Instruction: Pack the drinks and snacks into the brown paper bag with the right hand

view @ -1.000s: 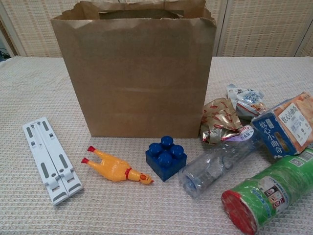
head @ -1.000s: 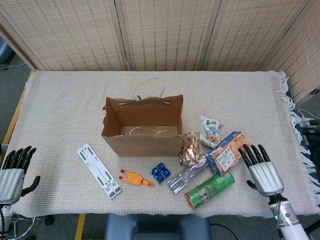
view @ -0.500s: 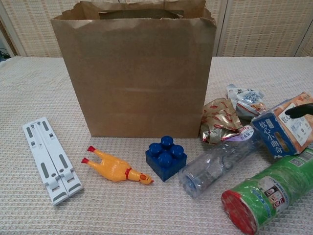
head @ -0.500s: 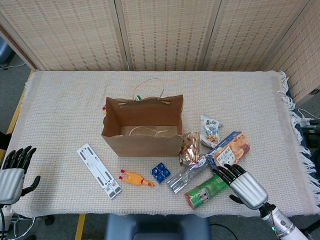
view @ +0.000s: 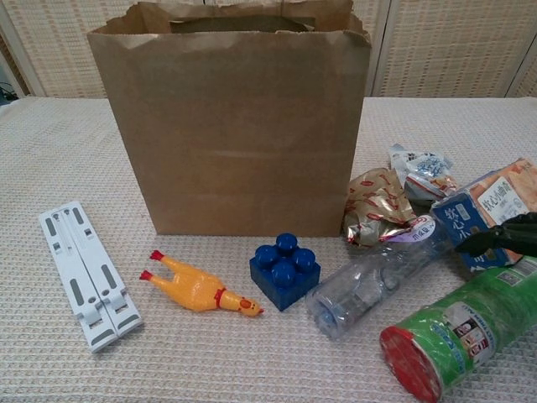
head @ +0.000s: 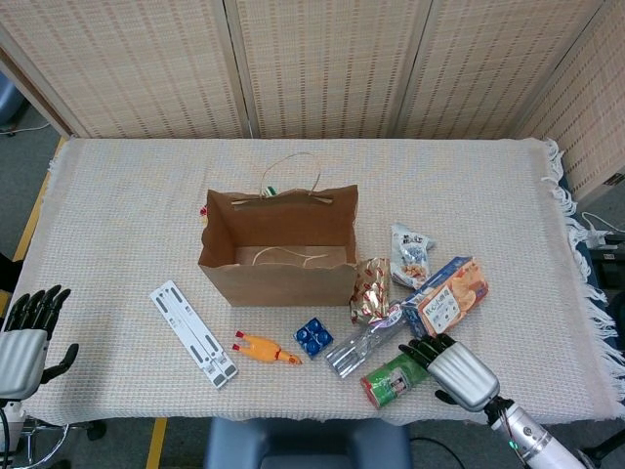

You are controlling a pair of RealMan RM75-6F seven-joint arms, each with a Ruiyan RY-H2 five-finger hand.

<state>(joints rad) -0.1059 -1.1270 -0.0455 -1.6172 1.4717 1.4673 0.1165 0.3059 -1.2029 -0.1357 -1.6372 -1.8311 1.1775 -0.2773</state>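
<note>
Your right hand [head: 457,372] is covering the far end of the green can [head: 398,377] in the head view; contact isn't resolvable. Chest view is only catching its dark fingertips [view: 502,235] at the right edge, and the can [view: 457,329] and the orange box [view: 495,210] are running off that edge too. Left hand [head: 24,340] is getting clipped at the left edge. Bag [view: 231,117] is hiding its own interior from the chest camera. Package print is reading too small.

White Chinese characters run along the blue side of the snack box [view: 495,220]. The green canister [view: 460,327] carries small print too blurred to read.
</note>
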